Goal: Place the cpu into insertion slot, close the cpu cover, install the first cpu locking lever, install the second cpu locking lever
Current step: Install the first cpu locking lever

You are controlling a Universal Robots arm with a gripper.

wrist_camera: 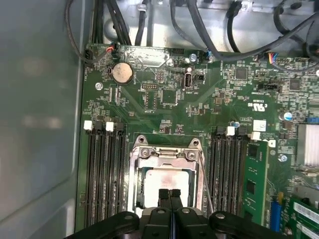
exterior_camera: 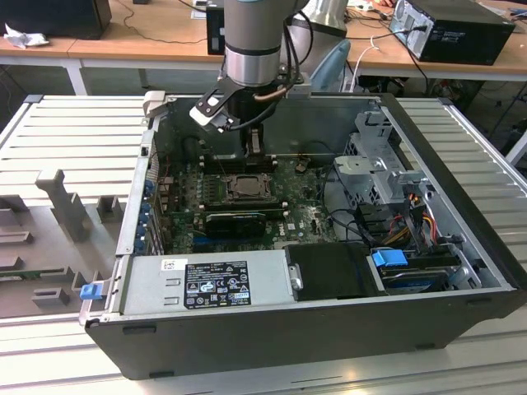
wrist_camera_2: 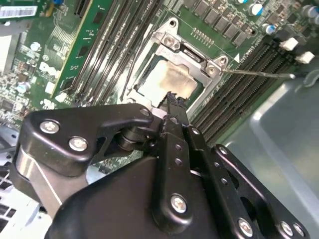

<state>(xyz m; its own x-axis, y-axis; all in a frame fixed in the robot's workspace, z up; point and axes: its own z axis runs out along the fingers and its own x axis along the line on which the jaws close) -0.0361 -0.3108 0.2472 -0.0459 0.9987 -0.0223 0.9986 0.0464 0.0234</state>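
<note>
In the far middle of the open computer case (exterior_camera: 288, 337), on the green circuit board (wrist_camera: 164, 107), the insertion slot (exterior_camera: 245, 186) is found, and the cpu (wrist_camera: 153, 181) (wrist_camera_2: 167, 79) is seated in it with its pale metal top facing up. The cpu cover (wrist_camera: 164, 153) is laid down around the chip, whose top is framed by the cover's window in the first wrist view. A thin wire lever (wrist_camera: 205, 184) (wrist_camera_2: 259, 74) is seen running along one side of the socket; whether it is latched cannot be told. The gripper (wrist_camera: 169, 193) (wrist_camera_2: 172, 97) (exterior_camera: 255, 148) is held straight above the socket with its two black fingers pressed together and nothing between them. The tips are placed over one edge of the chip's top, though contact cannot be confirmed. The socket is flanked on both sides by rows of dark memory slots (wrist_camera: 104, 174), and a green memory module (wrist_camera: 251, 181) is fitted beyond one row. A coin battery (wrist_camera: 121, 73) is mounted farther out on the board. In the exterior view a long black card (exterior_camera: 236, 220) is seen just on the near side of the socket. A grey power supply (exterior_camera: 206, 282) is set against the near wall, and a metal drive cage (exterior_camera: 383, 173) stands at the exterior view's right.
</note>
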